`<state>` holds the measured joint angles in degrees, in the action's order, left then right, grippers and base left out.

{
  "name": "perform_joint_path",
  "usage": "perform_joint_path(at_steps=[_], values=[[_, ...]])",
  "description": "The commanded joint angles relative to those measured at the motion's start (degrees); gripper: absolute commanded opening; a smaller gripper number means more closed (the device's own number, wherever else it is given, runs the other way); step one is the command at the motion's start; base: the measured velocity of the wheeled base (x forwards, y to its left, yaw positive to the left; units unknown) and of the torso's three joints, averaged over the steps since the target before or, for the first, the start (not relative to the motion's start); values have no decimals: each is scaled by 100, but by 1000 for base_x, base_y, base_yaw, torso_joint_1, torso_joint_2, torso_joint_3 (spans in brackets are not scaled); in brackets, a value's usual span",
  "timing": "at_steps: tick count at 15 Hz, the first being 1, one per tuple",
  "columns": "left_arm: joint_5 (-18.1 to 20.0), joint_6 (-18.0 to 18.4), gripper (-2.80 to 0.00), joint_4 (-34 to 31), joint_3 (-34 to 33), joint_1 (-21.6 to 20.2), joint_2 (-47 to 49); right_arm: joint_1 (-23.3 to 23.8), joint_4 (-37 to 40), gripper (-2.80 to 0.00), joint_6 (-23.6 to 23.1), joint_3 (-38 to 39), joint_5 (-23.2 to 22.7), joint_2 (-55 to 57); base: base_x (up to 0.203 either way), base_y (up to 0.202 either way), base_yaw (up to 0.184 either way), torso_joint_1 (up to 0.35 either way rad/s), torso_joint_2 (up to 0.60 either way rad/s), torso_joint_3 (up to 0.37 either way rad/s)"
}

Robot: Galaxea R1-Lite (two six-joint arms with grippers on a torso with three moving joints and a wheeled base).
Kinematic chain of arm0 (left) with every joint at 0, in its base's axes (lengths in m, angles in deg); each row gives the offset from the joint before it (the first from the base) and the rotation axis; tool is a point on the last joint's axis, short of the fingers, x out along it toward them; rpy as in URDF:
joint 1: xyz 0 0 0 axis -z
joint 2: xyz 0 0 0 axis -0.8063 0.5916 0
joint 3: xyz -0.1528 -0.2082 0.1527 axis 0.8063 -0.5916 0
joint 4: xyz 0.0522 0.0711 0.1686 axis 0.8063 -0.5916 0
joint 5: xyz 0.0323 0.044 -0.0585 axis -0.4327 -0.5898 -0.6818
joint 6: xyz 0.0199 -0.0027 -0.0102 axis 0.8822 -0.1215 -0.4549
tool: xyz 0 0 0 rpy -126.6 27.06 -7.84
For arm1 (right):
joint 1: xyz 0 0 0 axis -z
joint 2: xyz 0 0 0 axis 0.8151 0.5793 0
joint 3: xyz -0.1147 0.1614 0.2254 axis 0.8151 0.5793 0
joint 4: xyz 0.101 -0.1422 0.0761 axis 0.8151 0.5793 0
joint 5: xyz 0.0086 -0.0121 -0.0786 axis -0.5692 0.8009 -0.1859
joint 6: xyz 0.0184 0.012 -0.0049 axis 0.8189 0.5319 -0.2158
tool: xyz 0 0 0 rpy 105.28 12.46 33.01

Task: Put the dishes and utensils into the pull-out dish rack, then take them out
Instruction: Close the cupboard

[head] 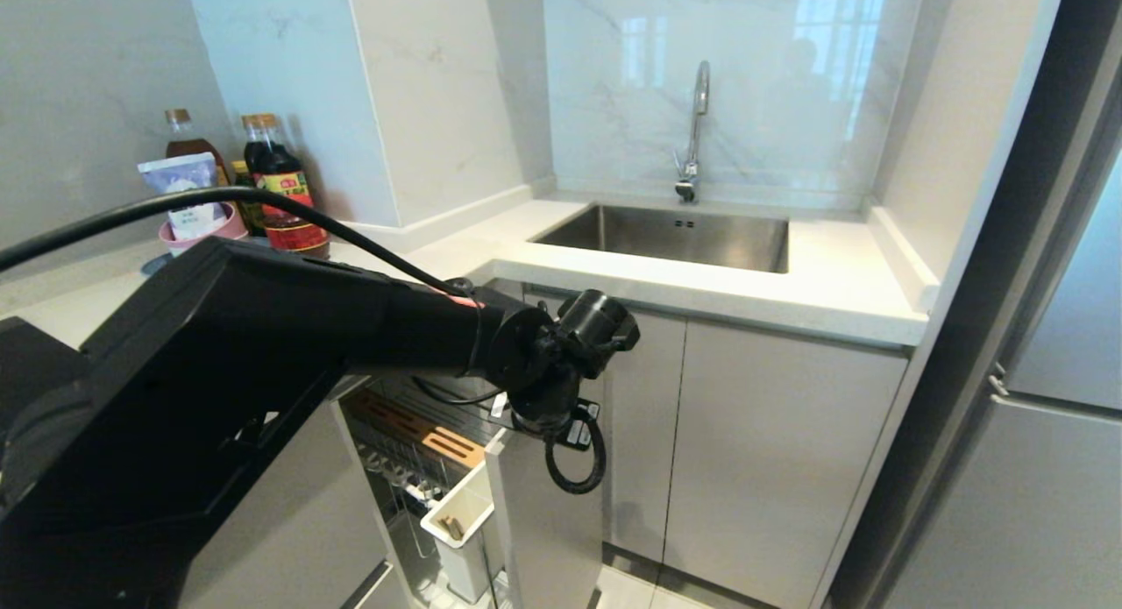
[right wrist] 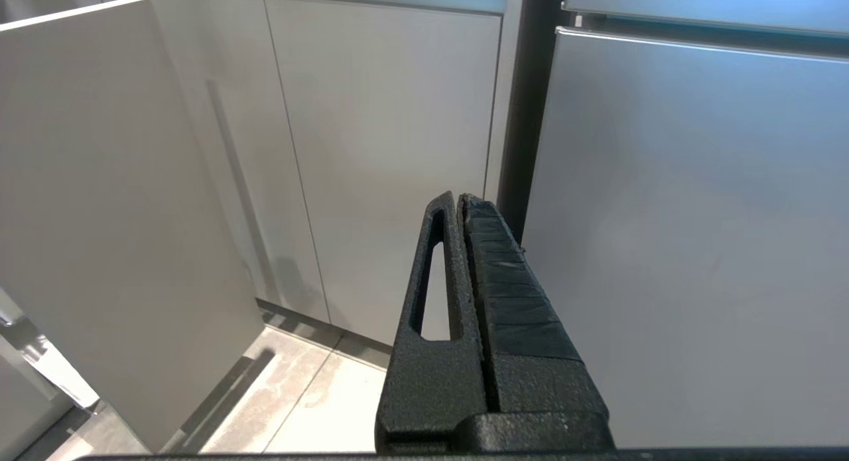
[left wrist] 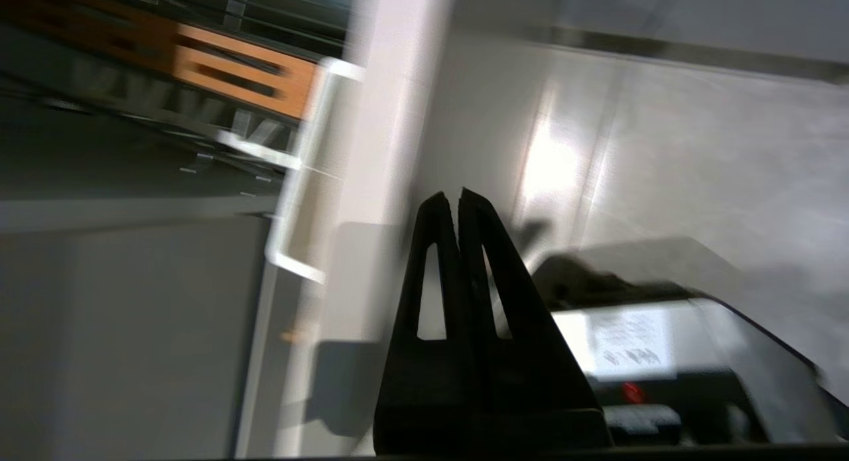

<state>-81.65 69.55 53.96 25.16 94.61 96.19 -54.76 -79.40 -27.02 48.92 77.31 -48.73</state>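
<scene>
The pull-out dish rack [head: 412, 456] stands drawn out under the counter, its chrome wires [left wrist: 199, 136] beside a white utensil box [head: 460, 514] and the narrow pale-grey front [head: 545, 521]. Something small and brown lies in the box; I cannot tell what it is. My left arm reaches over the rack, wrist above the front panel's top edge. The left gripper [left wrist: 459, 194] is shut and empty, pointing down beside the front [left wrist: 381, 116] toward the floor. The box rim [left wrist: 297, 182] is near it. The dishes and the utensils are out of view. My right gripper [right wrist: 459, 197] hangs shut, parked low before cabinet doors.
A wooden slotted block [head: 429, 434] sits in the rack's upper tier. On the counter are sauce bottles [head: 280, 188], a pink bowl holding a packet [head: 197, 223], and the sink [head: 675, 237] with its tap. A tall grey appliance [head: 1052, 372] stands at the right.
</scene>
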Motion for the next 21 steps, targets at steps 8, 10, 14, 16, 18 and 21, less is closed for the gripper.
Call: perform_joint_path(at_steps=[8,10,14,16,18,21], values=[[-1255,460,-280,-10,12,-1070,122,-2,-1,-280,-2,0,0,2,0,0,0,0,0,0],[-1362,555,-280,-9,29,-1250,134,-2,-1,-280,-2,0,0,2,0,0,0,0,0,0],[-1389,653,-280,-10,65,-1456,144,-2,-1,-280,-2,0,0,2,0,0,0,0,0,0],[-1411,681,-280,-10,67,-1504,153,-2,-1,-280,-2,0,0,2,0,0,0,0,0,0],[-1473,681,-280,-10,58,-1504,153,-2,-1,-280,-2,0,0,2,0,0,0,0,0,0],[-1473,666,-280,-1,58,-1489,-123,-2,-1,-280,-2,0,0,2,0,0,0,0,0,0]])
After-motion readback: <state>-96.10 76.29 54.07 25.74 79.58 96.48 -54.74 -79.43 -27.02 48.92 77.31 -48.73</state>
